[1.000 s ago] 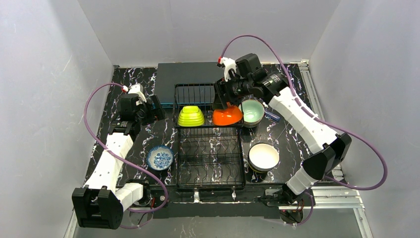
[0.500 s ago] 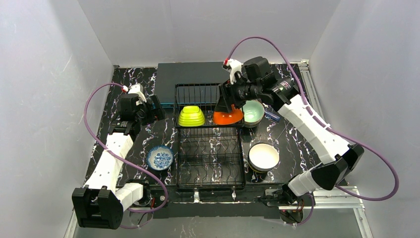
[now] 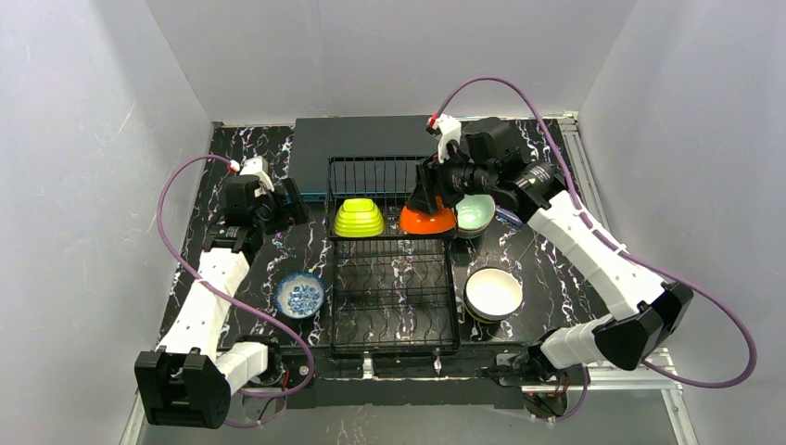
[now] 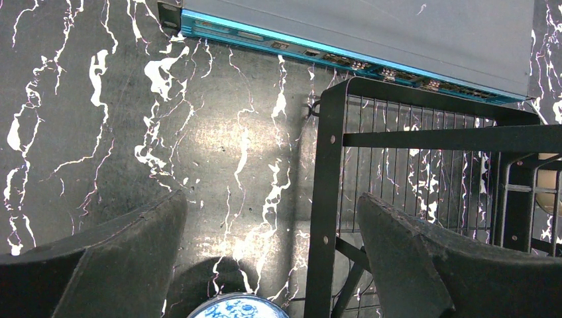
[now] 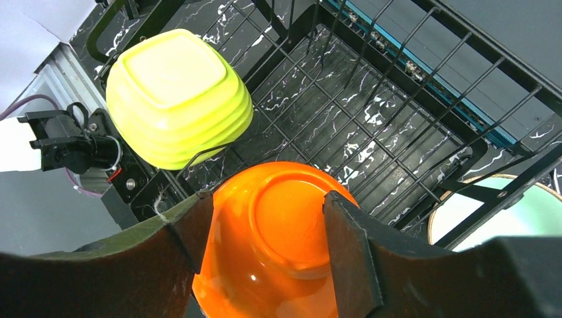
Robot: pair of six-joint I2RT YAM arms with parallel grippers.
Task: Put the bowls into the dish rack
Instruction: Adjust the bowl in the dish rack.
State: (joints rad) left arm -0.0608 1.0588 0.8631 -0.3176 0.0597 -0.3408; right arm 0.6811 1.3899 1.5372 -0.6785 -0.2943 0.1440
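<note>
Over dish rack [image 3: 394, 278] rear tier: right gripper [image 5: 262, 199] fingers [image 5: 166, 258] spread astride upturned orange bowl [image 5: 278, 265], directly beneath; hold unclear. Left gripper [image 4: 270, 197] gapes wide, well apart.

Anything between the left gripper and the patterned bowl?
Nothing visible. Only bare table lies between the open left gripper and the patterned bowl. The rack stands off to one side.

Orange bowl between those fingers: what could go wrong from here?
The orange bowl, upside down in the right fingers, looks glossy, so it might slip or tip when released. The lime green bowl sits beside it in the dish rack; a sideways nudge could knock it. The mint bowl just outside could get bumped too.
</note>
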